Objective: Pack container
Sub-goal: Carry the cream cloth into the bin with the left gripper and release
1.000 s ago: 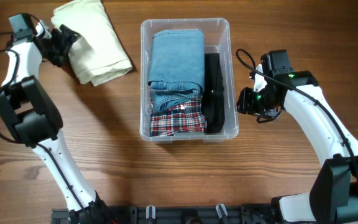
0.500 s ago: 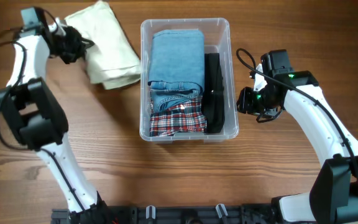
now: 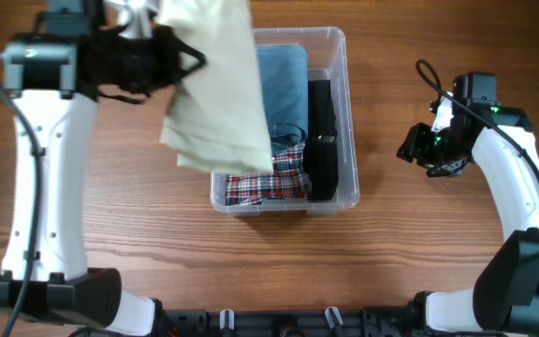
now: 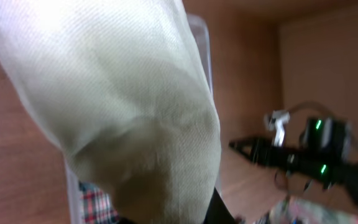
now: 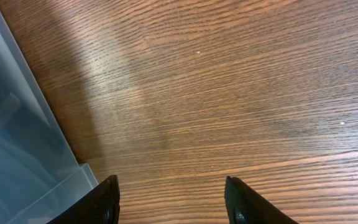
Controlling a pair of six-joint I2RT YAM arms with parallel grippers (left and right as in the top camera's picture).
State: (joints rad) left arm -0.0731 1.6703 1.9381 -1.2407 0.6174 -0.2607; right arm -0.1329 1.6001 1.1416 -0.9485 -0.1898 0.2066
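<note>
The container (image 3: 348,94), a clear plastic bin, stands mid-table holding folded blue jeans (image 3: 286,82), a plaid cloth (image 3: 271,186) and a black item (image 3: 321,131). My left gripper (image 3: 168,51) is raised and shut on a cream cloth (image 3: 215,94), which hangs over the container's left half. In the left wrist view the cream cloth (image 4: 123,93) fills much of the left and middle of the frame and hides the jaws; the container's rim (image 4: 202,50) shows behind it. My right gripper (image 3: 417,148) hovers over bare wood to the right of the container (image 5: 17,124), open (image 5: 174,202) with nothing between its fingers.
The wooden table (image 3: 438,253) stretches around the bin on all sides. The right arm (image 4: 303,155) shows in the left wrist view, beyond the hanging cloth.
The left gripper shut on the cream cloth, lifted it off the far-left table and carried it right, over the container. The right arm drew away to the right, its jaws a little wider.
</note>
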